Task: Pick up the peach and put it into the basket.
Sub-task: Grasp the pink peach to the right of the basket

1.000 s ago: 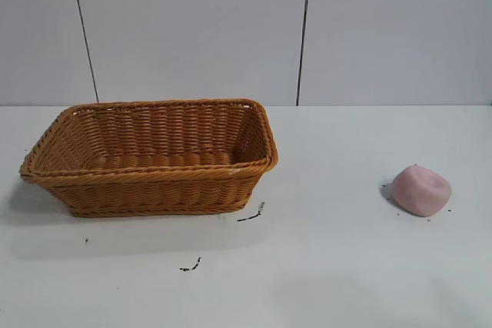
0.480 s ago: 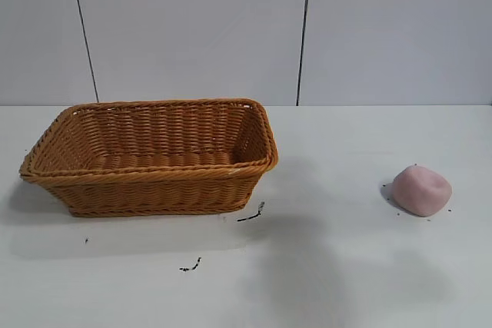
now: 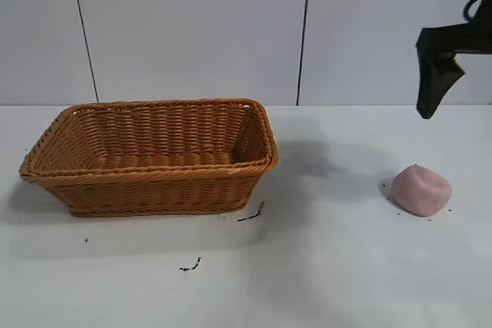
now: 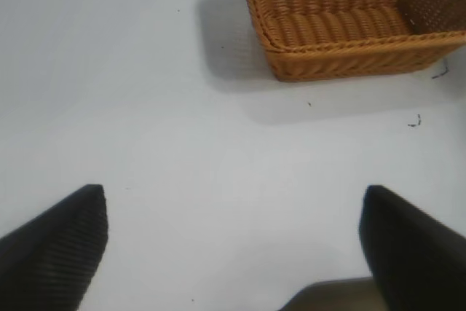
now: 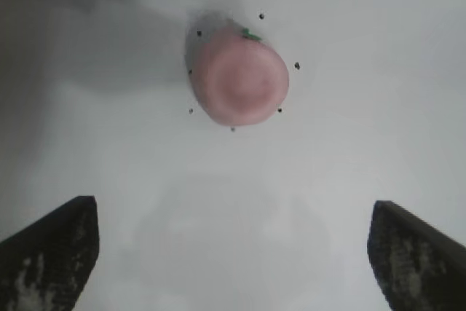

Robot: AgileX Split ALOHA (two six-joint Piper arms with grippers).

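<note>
The pale pink peach [image 3: 421,190] lies on the white table at the right, far from the orange-brown wicker basket [image 3: 154,175] at the left, which holds nothing. My right gripper [image 3: 432,101] hangs high above the table, over and slightly behind the peach. In the right wrist view it [image 5: 233,238] is open and empty, with the peach [image 5: 240,79] on the table ahead of its fingers. My left gripper [image 4: 233,223] is open and empty over bare table, out of the exterior view. Its wrist view shows the basket [image 4: 364,44] far ahead.
Small black marks lie on the table in front of the basket [image 3: 250,215] [image 3: 191,266], and black specks ring the peach [image 5: 297,65]. A grey panelled wall [image 3: 231,28] stands behind the table.
My right gripper has come into the exterior view at the upper right, above the peach. Its shadow has spread over the table between basket and peach. Peach and basket have not moved.
</note>
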